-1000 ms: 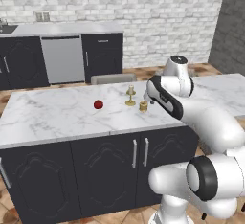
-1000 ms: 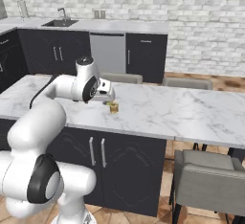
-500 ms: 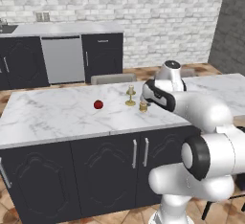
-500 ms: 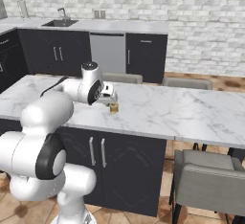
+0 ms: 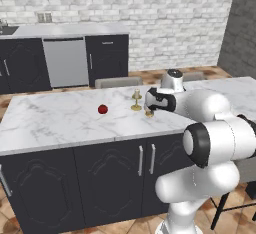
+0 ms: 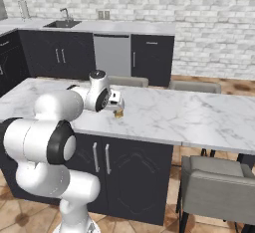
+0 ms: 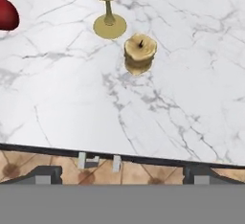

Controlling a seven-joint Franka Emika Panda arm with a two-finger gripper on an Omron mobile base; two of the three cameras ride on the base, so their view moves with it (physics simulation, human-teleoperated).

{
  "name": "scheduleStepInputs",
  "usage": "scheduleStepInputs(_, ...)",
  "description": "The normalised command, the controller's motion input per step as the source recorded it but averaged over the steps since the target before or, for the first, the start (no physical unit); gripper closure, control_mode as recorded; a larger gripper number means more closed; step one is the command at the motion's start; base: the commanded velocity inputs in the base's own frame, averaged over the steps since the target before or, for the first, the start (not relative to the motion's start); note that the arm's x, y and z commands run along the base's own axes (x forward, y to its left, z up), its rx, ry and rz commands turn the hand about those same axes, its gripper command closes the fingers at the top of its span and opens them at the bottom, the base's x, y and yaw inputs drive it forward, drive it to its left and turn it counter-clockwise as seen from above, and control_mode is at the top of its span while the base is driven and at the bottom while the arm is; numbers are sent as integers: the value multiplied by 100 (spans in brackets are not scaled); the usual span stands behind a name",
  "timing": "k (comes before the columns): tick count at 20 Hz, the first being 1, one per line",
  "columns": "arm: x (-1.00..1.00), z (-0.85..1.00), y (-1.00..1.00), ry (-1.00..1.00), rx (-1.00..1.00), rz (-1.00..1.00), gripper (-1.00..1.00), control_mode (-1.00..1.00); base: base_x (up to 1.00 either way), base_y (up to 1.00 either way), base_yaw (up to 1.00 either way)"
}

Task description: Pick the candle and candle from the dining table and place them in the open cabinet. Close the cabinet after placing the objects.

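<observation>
The white arm's gripper (image 5: 150, 106) hovers over the white grey-veined marble table (image 7: 57, 98), jaws spread wide and holding nothing. In the hand view, the short squat golden-tan candle (image 7: 139, 53) stands at 12 o'clock, with the cream candle on its slim brass candlestick (image 7: 108, 8) just beside it at 11 o'clock.

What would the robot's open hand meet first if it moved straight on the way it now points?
Probably the bare marble top of the dining table, short of the squat golden-tan candle; the brass candlestick stands just beyond. Depth is uncertain.
</observation>
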Motion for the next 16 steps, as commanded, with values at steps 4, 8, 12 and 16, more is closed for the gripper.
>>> scheduleStepInputs(4,40,-23,0,0,0,0,-100,-100,0,0,0)
scheduleStepInputs(8,47,-19,-1,0,0,0,-100,-100,0,0,0)
scheduleStepInputs(12,46,-19,-2,0,0,0,-100,-100,0,0,0)
scheduleStepInputs(16,43,-19,-3,0,0,0,-100,-100,0,0,0)
